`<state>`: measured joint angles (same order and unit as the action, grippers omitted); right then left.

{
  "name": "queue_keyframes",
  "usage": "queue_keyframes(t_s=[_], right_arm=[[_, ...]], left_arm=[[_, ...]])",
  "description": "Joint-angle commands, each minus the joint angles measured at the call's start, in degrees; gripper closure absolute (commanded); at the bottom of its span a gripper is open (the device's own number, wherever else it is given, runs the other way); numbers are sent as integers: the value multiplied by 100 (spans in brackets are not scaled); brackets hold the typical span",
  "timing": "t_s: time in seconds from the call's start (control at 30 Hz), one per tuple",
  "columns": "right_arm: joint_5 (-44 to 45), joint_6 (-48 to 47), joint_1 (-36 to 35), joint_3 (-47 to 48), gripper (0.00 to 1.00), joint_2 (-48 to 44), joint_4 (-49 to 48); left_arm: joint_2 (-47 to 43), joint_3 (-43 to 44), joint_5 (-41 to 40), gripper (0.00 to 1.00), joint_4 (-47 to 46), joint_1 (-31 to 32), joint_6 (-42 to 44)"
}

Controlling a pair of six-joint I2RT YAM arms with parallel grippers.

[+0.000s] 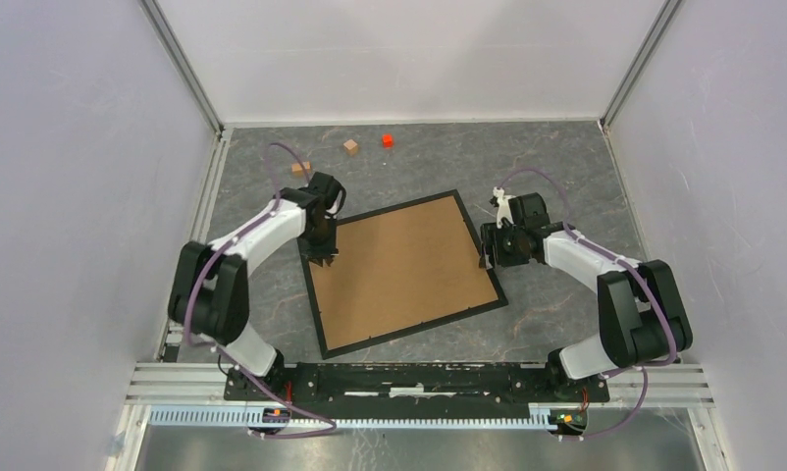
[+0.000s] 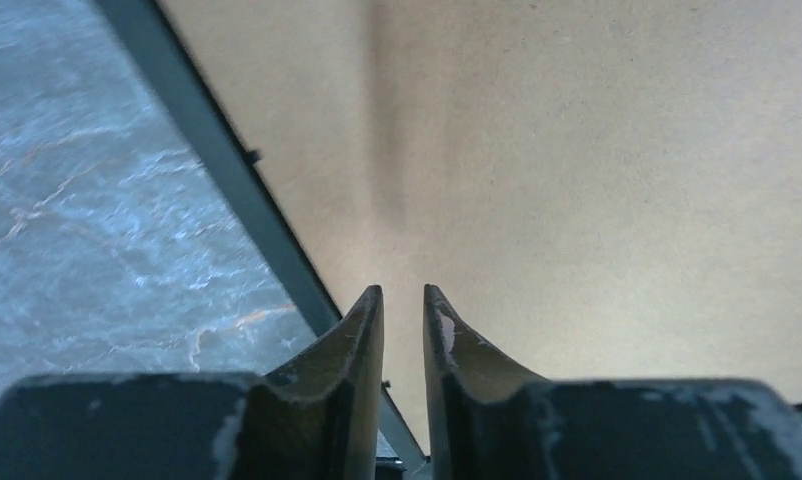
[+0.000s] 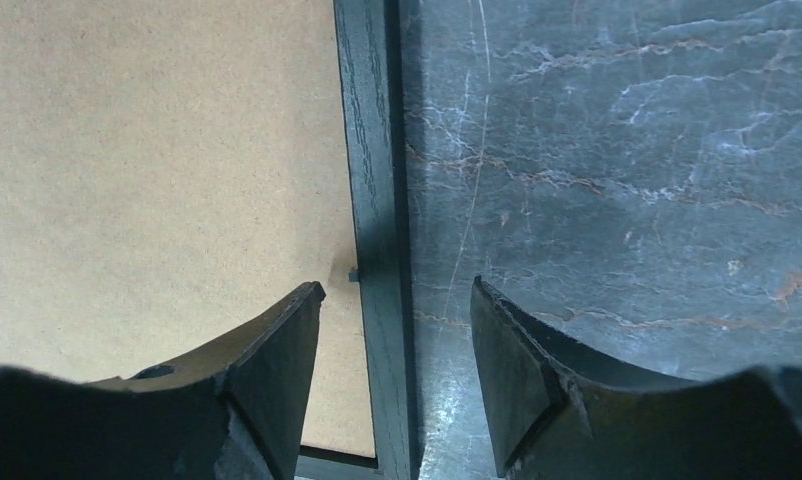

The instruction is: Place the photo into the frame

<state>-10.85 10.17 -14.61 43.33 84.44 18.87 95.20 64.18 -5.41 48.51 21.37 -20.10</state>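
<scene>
Frame [image 1: 415, 325] lies on the bench [image 1: 566, 167], brown backing [image 1: 405, 270] up — left claw [image 1: 324, 257], jaws barely apart, hangs over its left edge, right claw [image 1: 488, 257], jaws wide, straddles its right edge — neither gripping.

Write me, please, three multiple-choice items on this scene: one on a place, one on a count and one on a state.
1. The right gripper is above: A the frame's right edge; B the left arm's base; C the back wall.
2. Small blocks at the table's far side: A one; B three; C five.
3. The right gripper's jaws: A shut on a block; B shut on the frame; C open.
Key: A, the frame's edge runs between its fingers; B, two tan, one red; C, wide gap, nothing gripped.
</scene>
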Motion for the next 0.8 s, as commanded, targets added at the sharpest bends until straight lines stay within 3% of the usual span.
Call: queue_keyframes(t_s=[0.0, 0.07, 0.23, 0.3, 0.57, 0.77], right_arm=[[-338, -128, -12, 4, 39, 102, -191], [-422, -111, -14, 17, 41, 156, -233], [-446, -98, -11, -8, 42, 143, -269], [-482, -90, -13, -30, 42, 136, -285], [-1001, 65, -15, -392, 44, -63, -458], [-1499, 309, -177, -1277, 44, -680, -668]], left_arm=[[-826, -325, 38, 68, -84, -340, -506], [-1031, -610, 80, 61, -83, -652, -605], [-1545, -1359, 438, 21, -349, -1299, -1038], [-1572, -1603, 744, 13, -623, -1352, -1234], [-497, -1587, 2063, 10, -1631, -1236, -1476], [578, 69, 1877, 9, -1322, -393, -1217]])
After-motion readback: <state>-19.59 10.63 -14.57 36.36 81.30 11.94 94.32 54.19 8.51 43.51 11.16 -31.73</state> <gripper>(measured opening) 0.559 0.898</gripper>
